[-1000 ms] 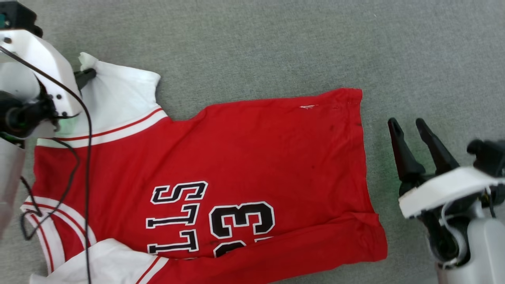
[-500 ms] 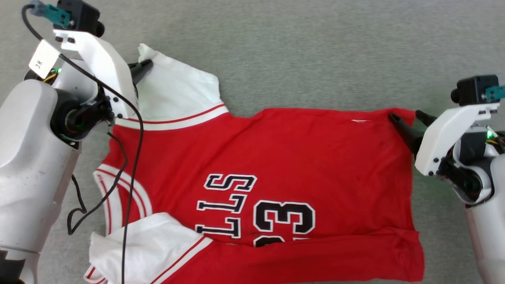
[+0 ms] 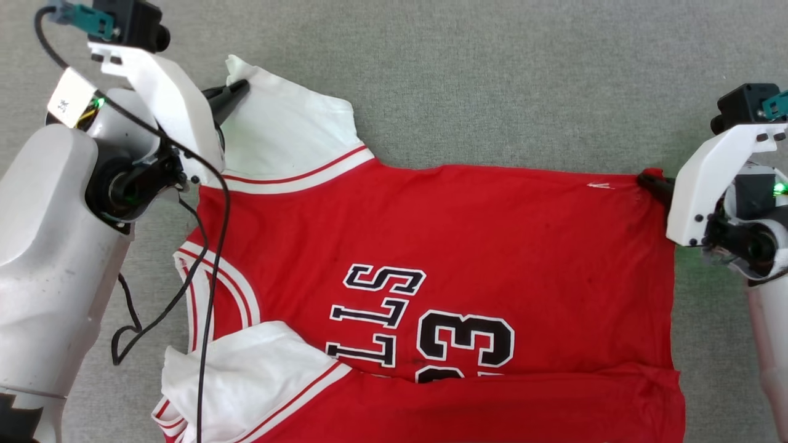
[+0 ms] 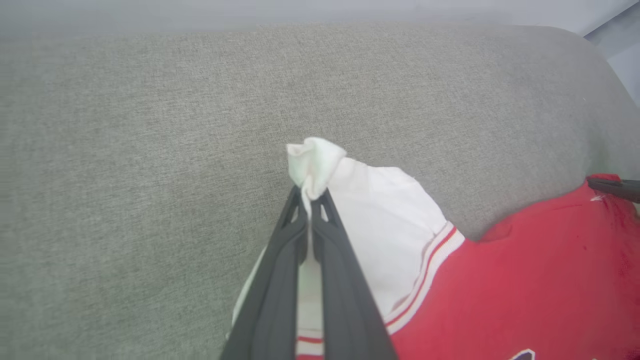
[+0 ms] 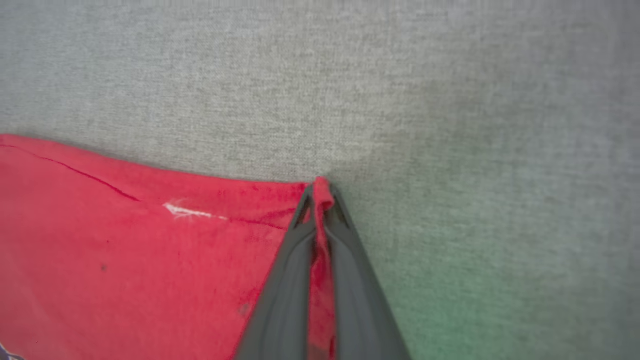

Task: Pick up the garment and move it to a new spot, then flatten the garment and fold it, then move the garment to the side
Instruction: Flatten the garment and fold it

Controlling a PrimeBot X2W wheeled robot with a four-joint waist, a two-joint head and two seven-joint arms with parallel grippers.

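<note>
The garment (image 3: pixel 468 246), a red jersey with white sleeves and black lettering facing up, lies spread on the grey fabric surface (image 3: pixel 492 74), collar to the left. My left gripper (image 3: pixel 241 88) is shut on the tip of the far white sleeve (image 4: pixel 320 165), which bunches out past the fingertips (image 4: pixel 310 197). At the far right hem corner, my right gripper (image 3: pixel 646 180) is shut on a pinch of red cloth (image 5: pixel 320 192). The near sleeve (image 3: pixel 246 375) lies folded over the lower left part. The near hem edge is folded up along the bottom.
A black cable (image 3: pixel 209 258) from my left arm hangs over the collar side of the jersey. Grey fabric stretches beyond the jersey at the top and right; in the left wrist view its rounded edge (image 4: pixel 600 60) shows at the upper right.
My right gripper, open beside the hem a second ago, moved to the far hem corner and shut on it. The camera shifted, so the whole jersey sits further right in view. The left grip is unchanged.
</note>
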